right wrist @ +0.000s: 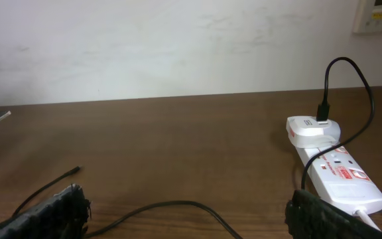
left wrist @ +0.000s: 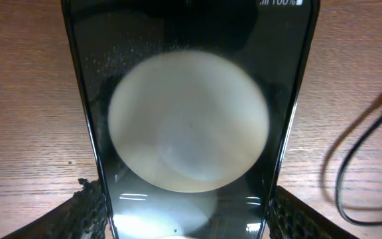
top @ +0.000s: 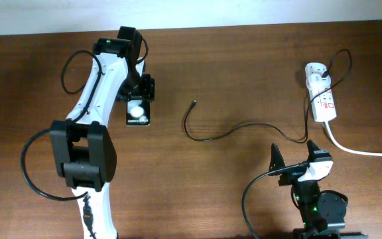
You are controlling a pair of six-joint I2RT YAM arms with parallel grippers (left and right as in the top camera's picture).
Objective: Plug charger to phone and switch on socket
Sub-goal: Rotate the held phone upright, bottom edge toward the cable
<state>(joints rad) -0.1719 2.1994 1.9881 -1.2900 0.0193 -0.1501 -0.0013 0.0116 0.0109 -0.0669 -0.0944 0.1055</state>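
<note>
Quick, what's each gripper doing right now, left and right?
Left gripper: jaws closed on the phone, gripping its side edges.
Right gripper: jaws wide open, holding nothing.

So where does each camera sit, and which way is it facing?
Overhead: above the table, looking down; left arm and right arm show, left gripper on the phone, right gripper open.
Left wrist: close over the phone, looking down; left fingertips flank it.
Right wrist: low, facing the wall past the socket; right fingertips at the bottom corners.
All three share the charger cable.
</note>
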